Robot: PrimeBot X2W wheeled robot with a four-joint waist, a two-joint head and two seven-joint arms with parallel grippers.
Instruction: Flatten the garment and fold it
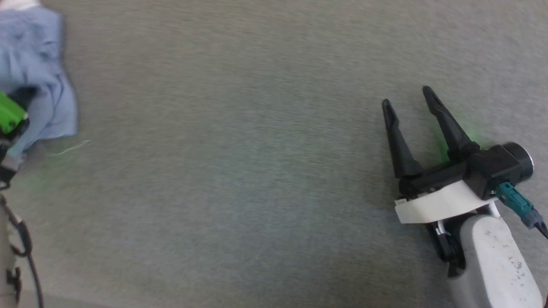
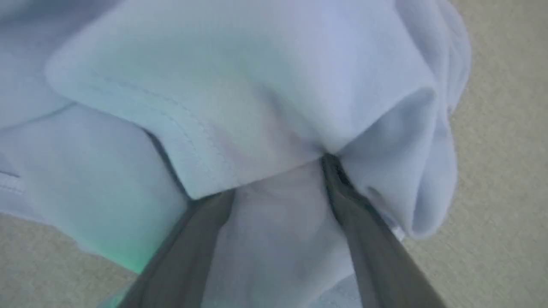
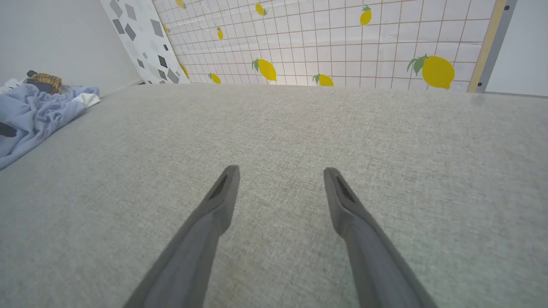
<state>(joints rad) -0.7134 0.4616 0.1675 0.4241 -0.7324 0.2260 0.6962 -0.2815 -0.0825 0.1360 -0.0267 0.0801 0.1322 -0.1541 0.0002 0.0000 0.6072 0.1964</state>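
The garment [image 1: 34, 64], light blue and crumpled, lies bunched at the far left of the grey surface; it also shows as a heap [image 3: 38, 113] at the left of the right wrist view. My left gripper [image 1: 23, 96] is pushed into it. In the left wrist view the garment [image 2: 239, 85] drapes over the spread fingers, whose tips are buried under a hemmed fold, and the left gripper [image 2: 274, 184] stands open with cloth between its fingers. My right gripper [image 1: 406, 97] rests open over bare surface at the right, far from the garment, with nothing between its fingers [image 3: 281, 171].
The grey fabric surface [image 1: 239, 179] stretches wide between the two arms. A lemon-patterned tiled wall [image 3: 342, 47] rises behind its far edge. Other clothes, one yellow plaid [image 3: 45, 79], lie beyond the garment. A loose white thread [image 1: 70, 148] lies near the garment.
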